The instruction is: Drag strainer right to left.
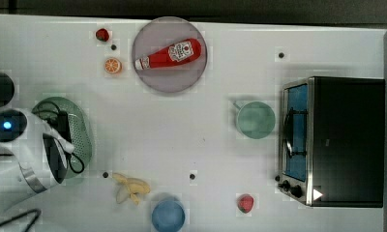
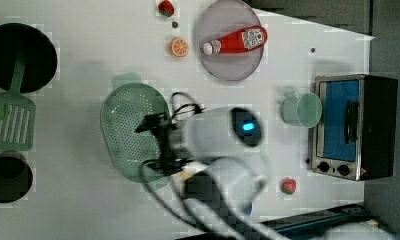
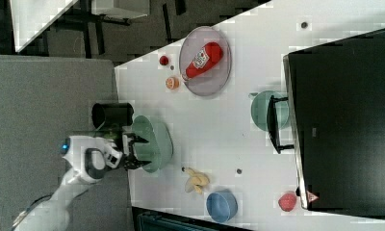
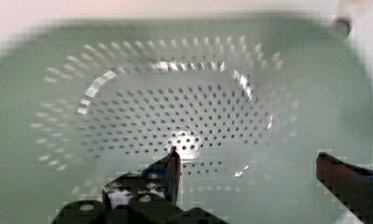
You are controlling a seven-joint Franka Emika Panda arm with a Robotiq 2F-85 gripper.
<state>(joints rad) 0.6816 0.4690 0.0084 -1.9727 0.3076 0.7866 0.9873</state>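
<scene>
Strainer [image 4: 142,107] below the spread, empty gripper [image 4: 245,168]: pale mint-green oval basin, wide rim, bottom dotted with small holes.

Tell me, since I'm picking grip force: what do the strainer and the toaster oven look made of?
The strainer: likely plastic, pale mint green, semi-glossy, judging by bright glints along its moulded, perforated walls. The toaster oven: apparently metal, with a brushed silver front frame, a dark matte top and a glass-looking door tinted blue.
</scene>
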